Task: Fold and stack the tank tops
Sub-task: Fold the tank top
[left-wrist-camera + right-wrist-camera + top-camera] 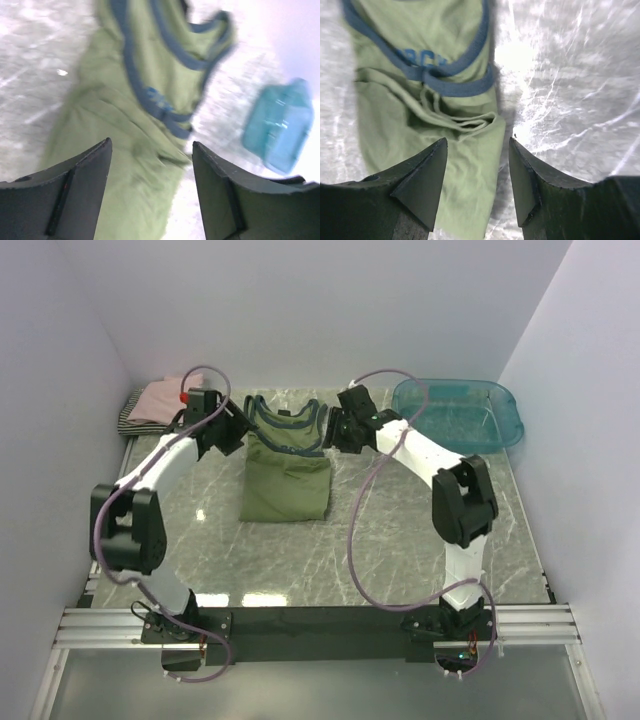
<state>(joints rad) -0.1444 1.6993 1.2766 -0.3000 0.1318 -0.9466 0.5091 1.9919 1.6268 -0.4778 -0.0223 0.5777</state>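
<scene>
The olive-green tank top (285, 475) with navy trim lies flat mid-table, sides folded in, straps toward the back wall. It also shows in the left wrist view (125, 130) and the right wrist view (425, 115). My left gripper (235, 432) is open and empty above its left shoulder edge; in its own view the gripper (150, 150) hangs over the cloth. My right gripper (338, 432) is open and empty at the right shoulder edge; in its own view the gripper (477, 150) straddles the cloth's right edge. Folded pink (165, 400) and striped (131, 412) tops lie stacked at the back left.
A see-through teal tub (460, 412) stands at the back right and shows in the left wrist view (280, 125). The marble tabletop (400, 540) runs to walls on three sides. Cables loop over both arms.
</scene>
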